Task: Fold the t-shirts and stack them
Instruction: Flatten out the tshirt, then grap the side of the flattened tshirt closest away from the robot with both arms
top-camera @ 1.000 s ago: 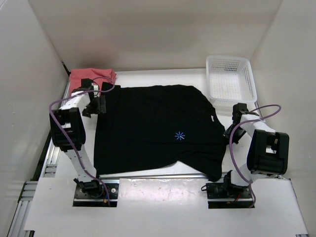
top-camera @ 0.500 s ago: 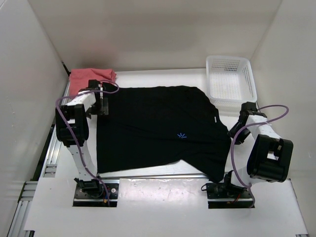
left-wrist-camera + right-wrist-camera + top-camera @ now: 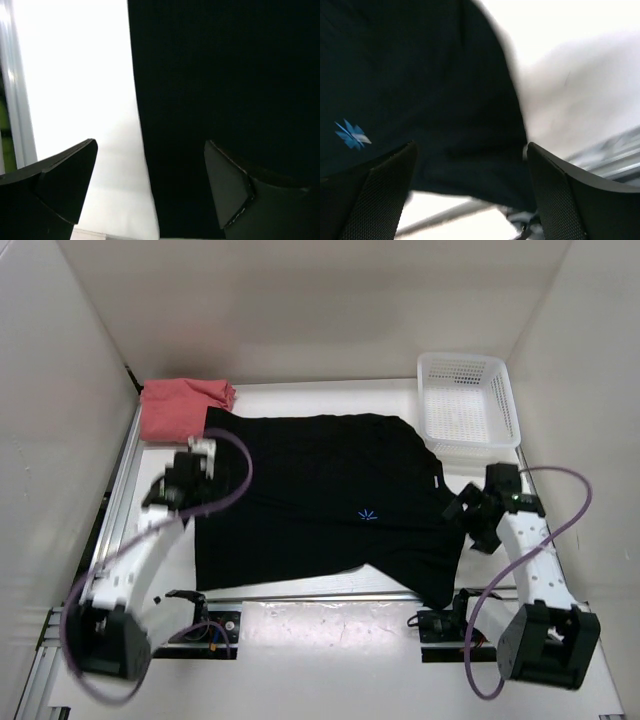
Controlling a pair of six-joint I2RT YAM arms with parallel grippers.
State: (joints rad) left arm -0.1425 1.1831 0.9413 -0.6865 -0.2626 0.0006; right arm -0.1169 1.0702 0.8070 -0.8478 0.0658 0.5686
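A black t-shirt [image 3: 320,495] is spread flat across the middle of the white worktop [image 3: 300,400], with its near right corner reaching the near edge. A small blue star mark [image 3: 368,515] is seen on the cloth. A pink t-shirt [image 3: 180,405] is laid in the far left corner, just beside the black one's far left corner. A white basket [image 3: 468,398] is set at the far right. The left hand [image 3: 190,475] is held over the black shirt's left edge, its fingers [image 3: 60,180] spread wide, one above bare worktop and one above cloth, with nothing grasped. The right hand [image 3: 468,508] is held at the shirt's right side, likewise spread wide and grasping nothing.
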